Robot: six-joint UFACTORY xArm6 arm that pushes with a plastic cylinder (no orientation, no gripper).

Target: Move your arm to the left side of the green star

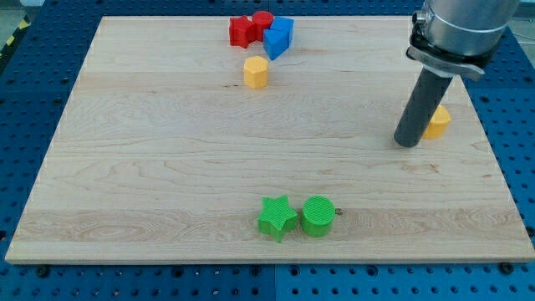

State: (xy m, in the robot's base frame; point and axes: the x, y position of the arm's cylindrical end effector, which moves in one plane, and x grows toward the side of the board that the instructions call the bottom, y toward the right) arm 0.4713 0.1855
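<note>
Green star [277,216] sits near the surface's [150,167] bottom edge, touching a green cylinder [318,216] on its right. No claw is fitted; the rod's tip [407,142] stands near the right edge, well apart from the star, beside a yellow block [436,122].

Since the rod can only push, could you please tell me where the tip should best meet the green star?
Bring my tip to the green star at its outer point on the view's left. The green cylinder touches its right side, so only the left is free; approach across the open board, probably looping round from above.
</note>
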